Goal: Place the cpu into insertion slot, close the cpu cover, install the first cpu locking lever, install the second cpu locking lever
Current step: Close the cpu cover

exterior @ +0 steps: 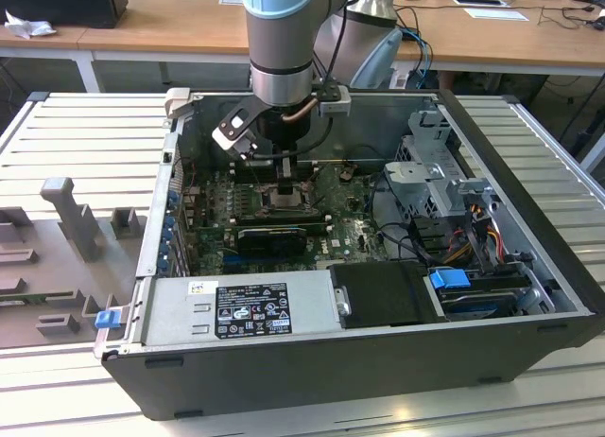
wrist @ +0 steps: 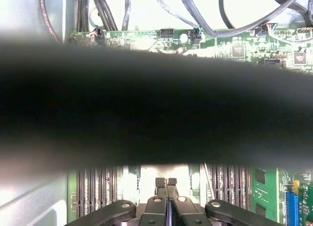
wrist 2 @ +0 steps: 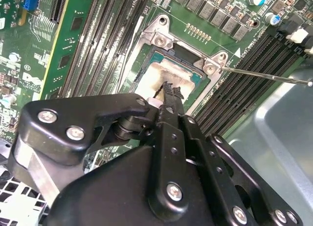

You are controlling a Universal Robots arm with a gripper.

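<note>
1. Grey ribbed metal table (exterior: 85,134) carries the open computer case (exterior: 378,371); wooden desks (exterior: 170,30) stand beyond it.
2. You see the gripper (wrist 2: 172,91) inside the case, fingers pressed together and holding nothing, tips over the cpu (wrist 2: 185,77).
3. You find the cpu seated in the insertion slot (exterior: 284,199), left of centre in the exterior view, with the cpu cover (wrist 2: 161,40) flat around it.
4. A thin locking lever (wrist 2: 264,74) juts out beside the cover.

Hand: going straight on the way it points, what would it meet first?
Probably the cpu top, showing through the cpu cover window just past the hand; depth is unclear.
</note>
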